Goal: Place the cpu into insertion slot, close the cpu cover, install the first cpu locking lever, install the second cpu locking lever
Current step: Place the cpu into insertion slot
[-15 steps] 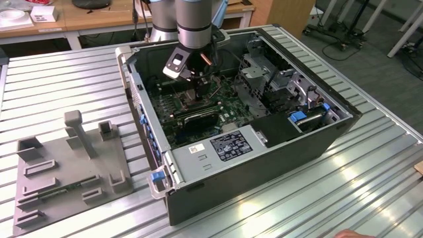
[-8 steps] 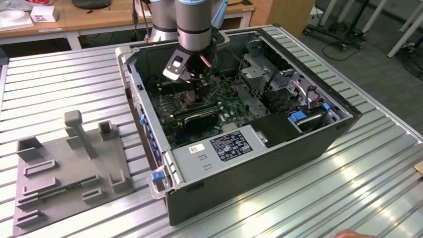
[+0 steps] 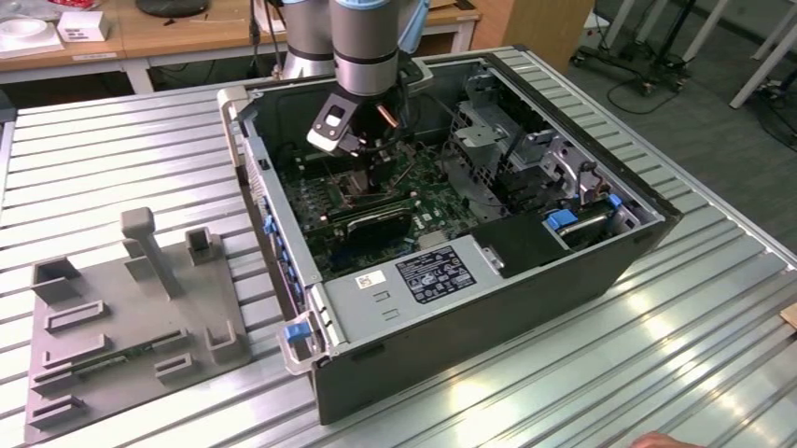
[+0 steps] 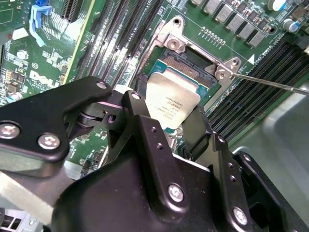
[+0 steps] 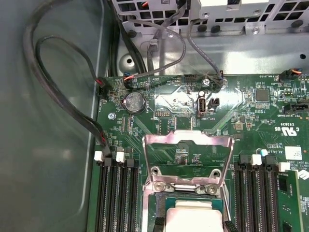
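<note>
Fingers [image 4: 195, 129] clamped on the cpu [image 4: 171, 101]; we see it held just over the insertion slot [image 4: 187, 60]. The cpu cover [image 5: 185, 141] is flipped open. Exterior view: arm [image 3: 368, 47] reaches into the case [image 3: 498, 308] at its 11 o'clock.

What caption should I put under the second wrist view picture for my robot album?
The tool holds the cpu at the open insertion slot on the green motherboard.
</note>
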`<state>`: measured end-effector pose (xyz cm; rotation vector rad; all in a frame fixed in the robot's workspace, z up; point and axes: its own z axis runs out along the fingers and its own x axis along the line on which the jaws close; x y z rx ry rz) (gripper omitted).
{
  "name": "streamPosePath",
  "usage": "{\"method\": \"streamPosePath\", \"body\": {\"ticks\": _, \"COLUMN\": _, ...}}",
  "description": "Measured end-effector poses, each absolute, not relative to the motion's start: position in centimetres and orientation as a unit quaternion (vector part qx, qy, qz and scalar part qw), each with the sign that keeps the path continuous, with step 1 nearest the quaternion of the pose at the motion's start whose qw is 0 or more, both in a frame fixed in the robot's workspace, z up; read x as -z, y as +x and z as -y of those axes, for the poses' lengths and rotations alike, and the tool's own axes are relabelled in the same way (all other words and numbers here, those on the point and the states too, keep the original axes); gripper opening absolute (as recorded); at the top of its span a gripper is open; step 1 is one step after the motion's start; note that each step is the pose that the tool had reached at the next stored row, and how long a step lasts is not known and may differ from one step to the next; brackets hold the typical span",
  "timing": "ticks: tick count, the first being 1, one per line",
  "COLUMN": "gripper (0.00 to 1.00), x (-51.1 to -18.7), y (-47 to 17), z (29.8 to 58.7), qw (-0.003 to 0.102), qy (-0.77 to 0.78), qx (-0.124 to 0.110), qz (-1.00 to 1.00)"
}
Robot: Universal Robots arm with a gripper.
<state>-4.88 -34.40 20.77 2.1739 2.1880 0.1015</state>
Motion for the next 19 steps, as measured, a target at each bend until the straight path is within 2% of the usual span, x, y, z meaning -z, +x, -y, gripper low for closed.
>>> {"method": "streamPosePath", "body": {"ticks": 19, "gripper": 0.54, "x": -19.94, "y": -5.24, "z": 34.05, "qw": 0.026, "qy": 0.704, "qx": -0.035, "qz": -0.709}}
